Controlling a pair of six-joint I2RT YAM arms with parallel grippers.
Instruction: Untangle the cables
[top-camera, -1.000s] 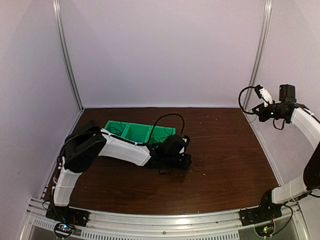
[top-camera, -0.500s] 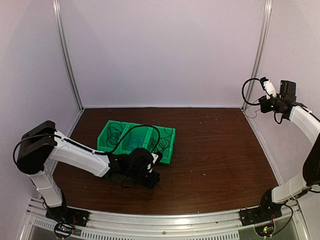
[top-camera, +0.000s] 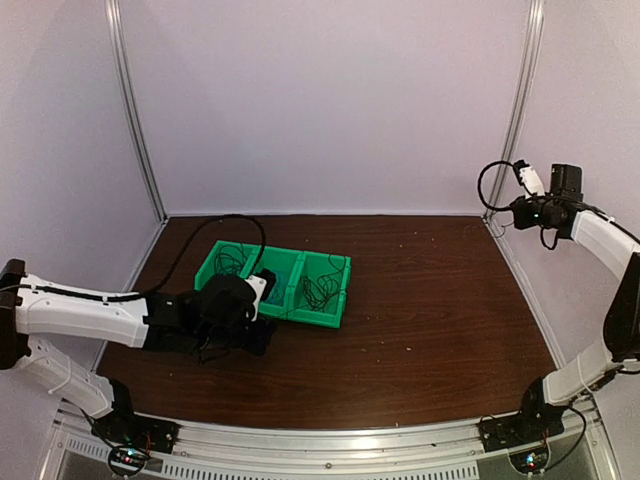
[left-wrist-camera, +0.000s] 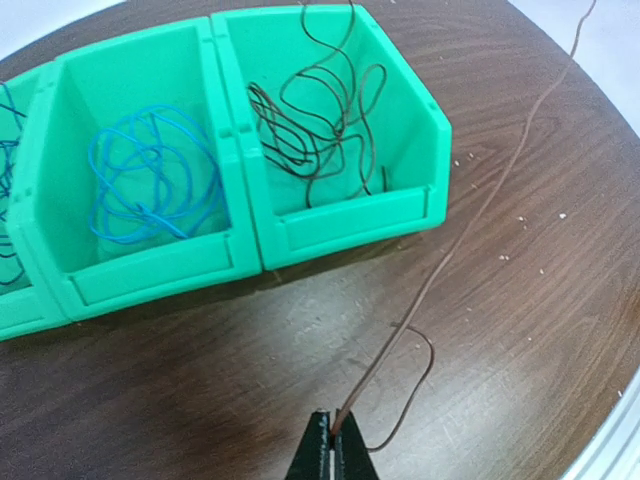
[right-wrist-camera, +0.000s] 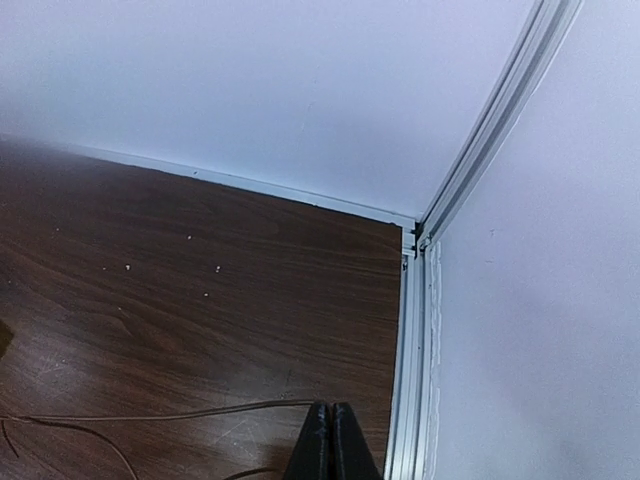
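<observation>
Left end effector (left-wrist-camera: 332, 420) tight on thin brown cable (left-wrist-camera: 466, 225), green bins (left-wrist-camera: 250, 235) of coiled cables (left-wrist-camera: 150, 185) just beyond.

Left arm (top-camera: 80, 310) and right arm (top-camera: 610, 240): white shell links, black joint housings. A black hose (top-camera: 232, 220) loops off each wrist, and the black bases (top-camera: 135, 432) have small LEDs. Left gripper (left-wrist-camera: 331, 418) and right gripper (right-wrist-camera: 331, 408): slim matte-black fingers.

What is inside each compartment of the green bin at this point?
Middle compartment: a coiled blue cable. Right compartment: a dark cable. Left compartment: dark wire loops, mostly cut off in the wrist view, so their number is unclear.
</observation>
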